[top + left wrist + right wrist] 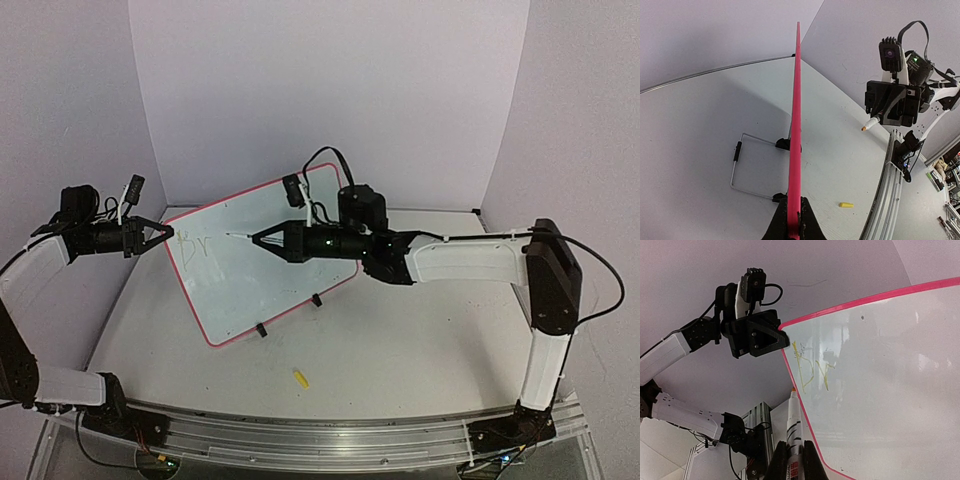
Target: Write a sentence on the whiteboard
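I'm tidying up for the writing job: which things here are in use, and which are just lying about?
In use: whiteboard, held at its edge; marker, gripped and aimed at it.
Lying about: small yellow piece on the table.

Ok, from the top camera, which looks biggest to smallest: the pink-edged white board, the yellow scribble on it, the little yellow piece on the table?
Largest: the pink-edged white board.
Next: the yellow scribble near its left end.
Smallest: the little yellow piece on the table.
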Available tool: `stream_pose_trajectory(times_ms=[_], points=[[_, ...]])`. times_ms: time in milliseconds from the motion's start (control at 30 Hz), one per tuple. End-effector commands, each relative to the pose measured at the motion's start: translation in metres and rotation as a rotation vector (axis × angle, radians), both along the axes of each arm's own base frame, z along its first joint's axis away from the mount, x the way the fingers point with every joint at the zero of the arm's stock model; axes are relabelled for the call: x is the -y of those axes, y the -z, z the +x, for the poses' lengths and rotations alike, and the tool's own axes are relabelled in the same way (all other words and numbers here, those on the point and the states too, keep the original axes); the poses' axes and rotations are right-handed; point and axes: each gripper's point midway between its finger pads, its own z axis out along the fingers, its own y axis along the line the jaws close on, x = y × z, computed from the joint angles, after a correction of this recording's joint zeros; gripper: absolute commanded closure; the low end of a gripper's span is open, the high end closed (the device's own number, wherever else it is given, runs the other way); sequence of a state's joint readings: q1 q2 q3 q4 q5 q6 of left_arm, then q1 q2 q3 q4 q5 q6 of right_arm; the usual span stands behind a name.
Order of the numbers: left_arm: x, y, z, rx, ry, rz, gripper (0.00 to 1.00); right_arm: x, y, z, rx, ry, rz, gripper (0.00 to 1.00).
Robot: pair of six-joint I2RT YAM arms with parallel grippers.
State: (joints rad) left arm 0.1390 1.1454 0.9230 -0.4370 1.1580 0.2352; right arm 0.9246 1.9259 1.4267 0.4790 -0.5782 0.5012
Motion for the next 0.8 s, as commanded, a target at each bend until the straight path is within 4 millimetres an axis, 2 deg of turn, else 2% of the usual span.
stream_pose_trajectory(times_ms=[0,367,767], points=[[0.006,0.008,-0.006,-0.062,0.017,0.0,1.0,0.003,-0.019,0.005,0.033,-0.044,0.041,1.0],[0.005,0.012,-0.004,-0.081,0.014,0.004,1.0,-0.024,0.006,0.022,0.014,-0.071,0.002,1.0],[0.005,0.012,-0.003,-0.084,0.013,0.004,1.0,-0.036,0.017,0.031,-0.003,-0.077,-0.015,1.0]])
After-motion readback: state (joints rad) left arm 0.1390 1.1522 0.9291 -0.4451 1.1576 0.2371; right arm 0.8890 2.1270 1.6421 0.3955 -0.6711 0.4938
